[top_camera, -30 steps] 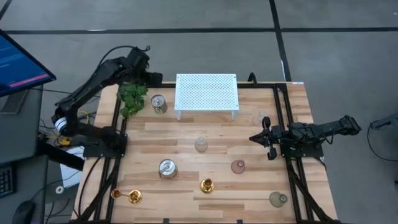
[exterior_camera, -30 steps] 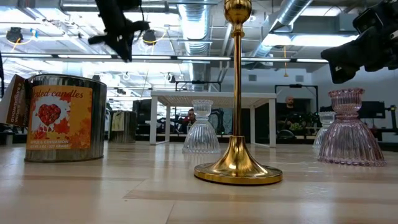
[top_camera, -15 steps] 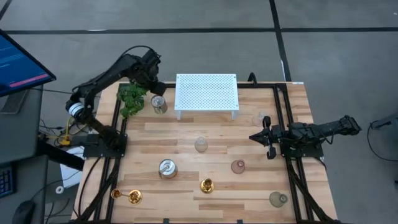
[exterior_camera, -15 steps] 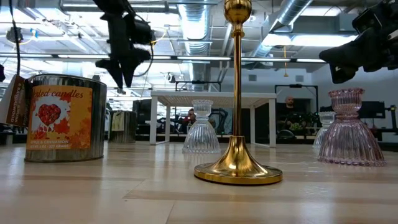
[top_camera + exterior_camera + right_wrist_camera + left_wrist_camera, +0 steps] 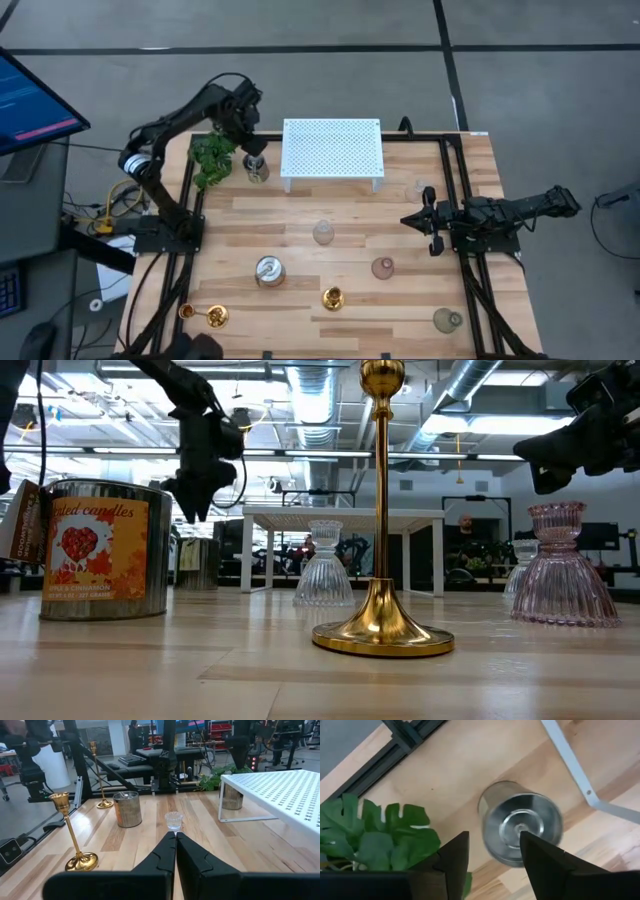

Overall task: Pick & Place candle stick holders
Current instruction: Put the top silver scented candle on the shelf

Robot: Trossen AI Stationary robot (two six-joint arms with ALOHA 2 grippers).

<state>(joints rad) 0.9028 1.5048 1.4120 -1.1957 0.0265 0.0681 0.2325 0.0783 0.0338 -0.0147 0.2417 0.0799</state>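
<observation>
Left hand (image 5: 490, 852), fingers apart and empty, hangs over a silvery tin can (image 5: 256, 168) at the bench's (image 5: 400, 300) far corner; the gold candle stick holders (image 5: 332, 297) stand upright along the opposite near edge. Right hand (image 5: 418, 221) waits closed.

From my seat the overhead picture is evenly lit and soft, with only faint shadows under the white perforated shelf (image 5: 332, 149). At table height the light pours down from ceiling fixtures at twelve o'clock — bright strips that glare off the tall brass holder (image 5: 382, 520), while the near tabletop (image 5: 150, 680) is soft. My left wrist picture is blurred — the tin can (image 5: 522, 822) smears, its lid shining. The right wrist picture is brighter, its far room hazy.
</observation>
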